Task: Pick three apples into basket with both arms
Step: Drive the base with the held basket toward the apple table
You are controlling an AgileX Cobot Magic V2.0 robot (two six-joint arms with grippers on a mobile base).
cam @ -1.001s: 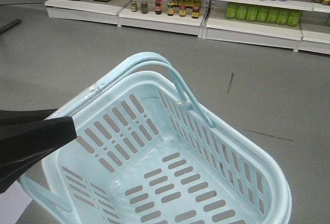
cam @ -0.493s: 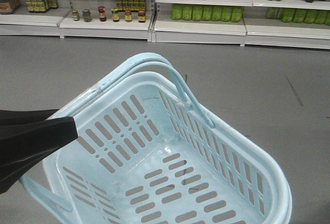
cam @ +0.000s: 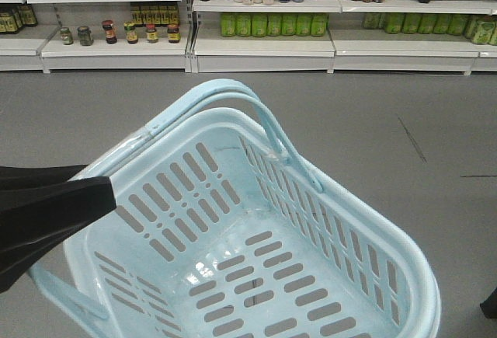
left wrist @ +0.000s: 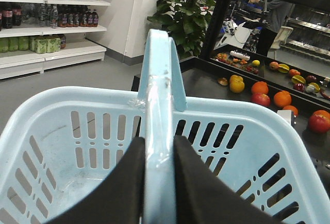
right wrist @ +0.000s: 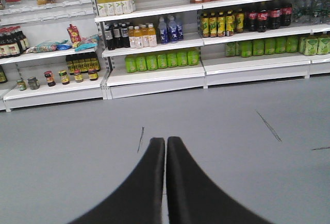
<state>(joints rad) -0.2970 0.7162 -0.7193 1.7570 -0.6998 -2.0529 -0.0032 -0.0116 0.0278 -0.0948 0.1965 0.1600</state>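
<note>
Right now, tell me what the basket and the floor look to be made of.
The basket: moulded plastic, pale blue and fairly glossy. The regular slots, the rounded rim and a bright glare spot on its bottom point that way.
The floor: smooth, grey and matte, with thin dark scuff lines. Probably vinyl or coated concrete, but the look leaves that open.

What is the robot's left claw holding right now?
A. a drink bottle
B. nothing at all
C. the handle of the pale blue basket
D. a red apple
C: in the left wrist view the left gripper has its two black fingers pressed against either side of the pale blue handle of the basket.
</note>
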